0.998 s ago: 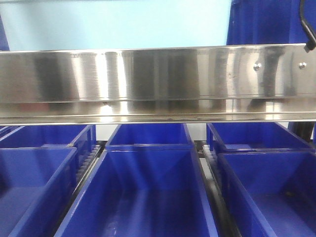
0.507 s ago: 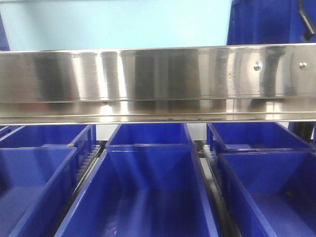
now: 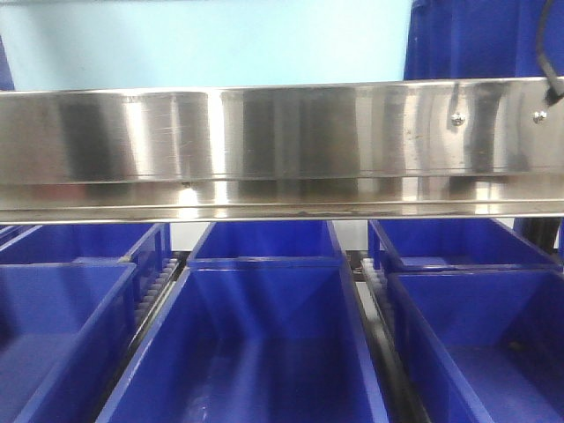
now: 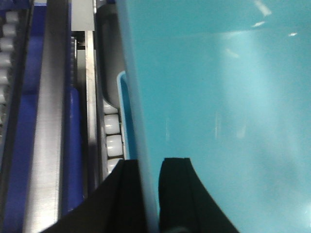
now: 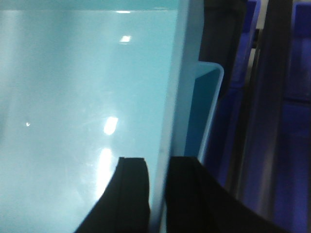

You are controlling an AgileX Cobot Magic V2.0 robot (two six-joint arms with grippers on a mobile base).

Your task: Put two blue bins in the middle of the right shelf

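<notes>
Evidently the load hangs between both arms. At the left of the left wrist view a steel rail [image 4: 43, 121] and a line of white rollers [image 4: 111, 131] run up the frame. Just right of them the left gripper [image 4: 149, 170] is pinched narrow on a side wall of the pale blue bin [image 4: 218, 97], one finger on each face, and the wall runs straight away from it. The bin's broad surface fills everything to this gripper's right.

In the right wrist view that surface fills the left of the frame, and the right gripper [image 5: 158, 165] clamps the opposite wall the same way, with the rim lip to its right. Neither arm is nearer, so I judge they must travel together and level.

The front view shows the pale blue bin above the shelf front [image 3: 282, 132], dark blue bins [image 3: 256, 344] below and a dark cable at the right.
</notes>
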